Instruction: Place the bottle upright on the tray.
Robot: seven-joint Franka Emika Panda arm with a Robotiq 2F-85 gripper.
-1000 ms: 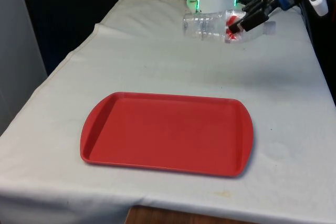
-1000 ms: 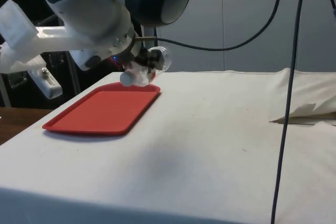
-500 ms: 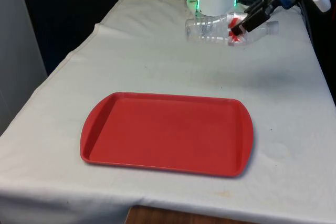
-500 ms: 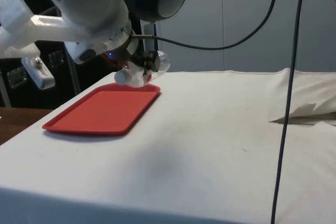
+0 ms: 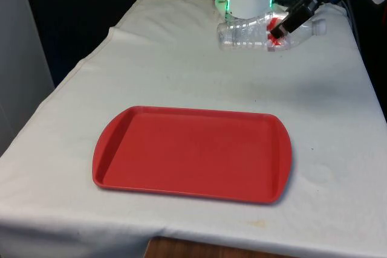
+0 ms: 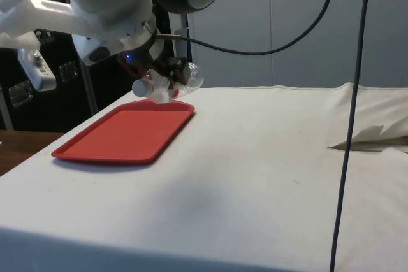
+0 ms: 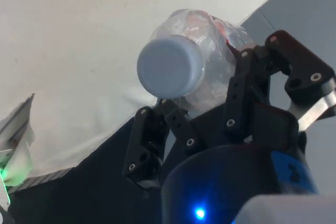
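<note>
Lifted higher, bottle (image 5: 254,31) lies sideways, clamped in end effector (image 5: 289,21).

A white cloth (image 5: 181,70) covers the table, lightly creased and hanging over its edges. Black curtains (image 5: 109,4) close off the space past the table's far end. In the side view, pale grey wall panels (image 6: 299,23) stand behind the table, with dark cabinets (image 6: 38,93) beside them.

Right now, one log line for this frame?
phase: carry | fingers: shut on bottle | bottle: lying sideways, lifted off table | tray: bare, at table's near end | placed: no
</note>
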